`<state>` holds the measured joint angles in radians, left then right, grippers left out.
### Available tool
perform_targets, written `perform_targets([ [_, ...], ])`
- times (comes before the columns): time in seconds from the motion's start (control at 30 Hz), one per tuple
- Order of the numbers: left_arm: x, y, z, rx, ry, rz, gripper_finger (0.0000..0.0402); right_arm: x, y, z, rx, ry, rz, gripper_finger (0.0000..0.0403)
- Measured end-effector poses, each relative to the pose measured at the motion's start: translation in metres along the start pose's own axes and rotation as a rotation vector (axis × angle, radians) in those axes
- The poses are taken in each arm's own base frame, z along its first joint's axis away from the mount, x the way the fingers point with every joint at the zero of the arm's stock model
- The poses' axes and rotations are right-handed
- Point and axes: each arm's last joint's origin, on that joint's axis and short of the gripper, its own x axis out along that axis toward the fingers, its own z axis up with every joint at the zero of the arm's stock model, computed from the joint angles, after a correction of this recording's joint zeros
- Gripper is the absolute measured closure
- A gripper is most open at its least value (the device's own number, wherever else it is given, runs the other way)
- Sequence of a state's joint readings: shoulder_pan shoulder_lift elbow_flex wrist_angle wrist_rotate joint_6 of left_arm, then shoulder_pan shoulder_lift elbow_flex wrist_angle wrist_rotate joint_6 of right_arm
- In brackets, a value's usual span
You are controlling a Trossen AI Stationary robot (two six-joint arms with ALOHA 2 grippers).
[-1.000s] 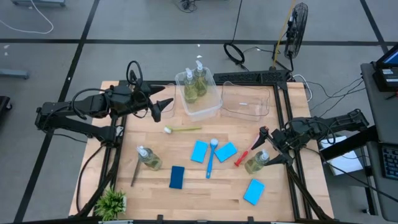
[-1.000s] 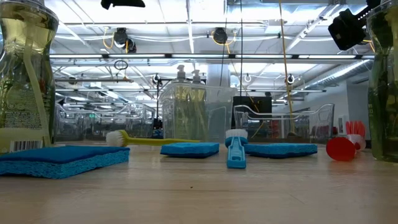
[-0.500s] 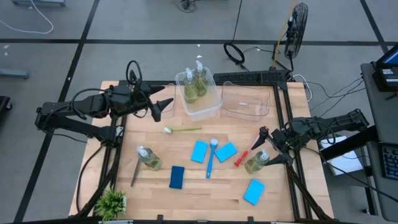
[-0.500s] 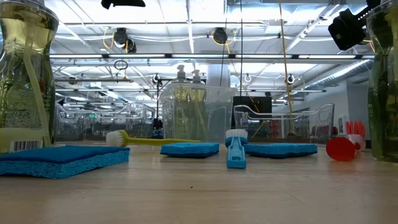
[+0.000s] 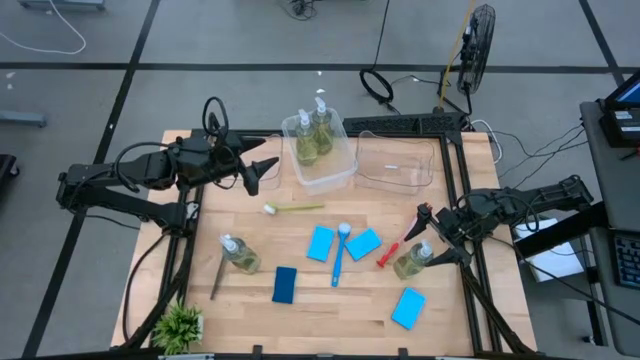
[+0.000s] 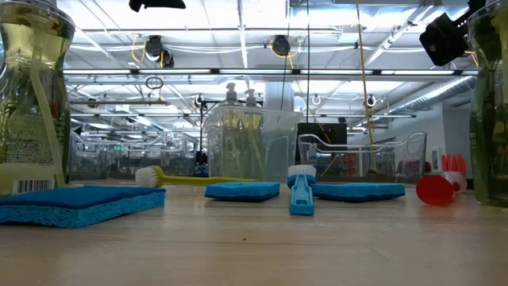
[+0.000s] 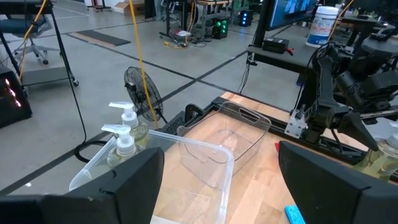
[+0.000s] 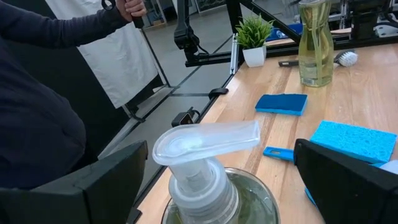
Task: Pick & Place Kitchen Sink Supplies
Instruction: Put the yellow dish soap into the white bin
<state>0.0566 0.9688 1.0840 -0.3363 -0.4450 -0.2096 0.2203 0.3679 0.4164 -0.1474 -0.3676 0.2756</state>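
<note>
The high view looks straight down on the whole table (image 5: 300, 300), arms entering at nine and three o'clock. The low view sits at tabletop level, facing level across the wood into the room, with a soap bottle (image 6: 28, 95) pressed close at its left edge. The left wrist view faces the clear bin (image 7: 186, 168) at close range, a bin the high and low views share. The right wrist view hangs just above a pump top (image 8: 208, 146).
</note>
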Motion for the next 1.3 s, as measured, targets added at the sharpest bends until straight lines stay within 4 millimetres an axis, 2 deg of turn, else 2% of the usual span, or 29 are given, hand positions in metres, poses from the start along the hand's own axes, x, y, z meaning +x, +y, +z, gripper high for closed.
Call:
perform_targets([
  [0.23,-0.0001,-0.0001,0.0001,0.000,0.000,-0.001,0.0074,0.0000,0.0000,0.0000,0.000,0.000,0.000,0.0010],
  [0.67,0.0000,0.0000,0.0001,-0.014,-0.001,-0.001,0.0096,0.0000,0.0001,0.0001,0.000,-0.001,0.001,0.0009],
  [1.07,0.0000,0.0000,0.0001,-0.015,0.000,-0.001,0.0074,0.0000,0.0001,0.0002,0.053,-0.001,0.001,0.0010],
  [1.3,0.0000,0.0000,0.0001,-0.017,0.000,-0.001,0.0084,0.0009,-0.0005,-0.0003,0.056,0.006,-0.004,0.0012],
])
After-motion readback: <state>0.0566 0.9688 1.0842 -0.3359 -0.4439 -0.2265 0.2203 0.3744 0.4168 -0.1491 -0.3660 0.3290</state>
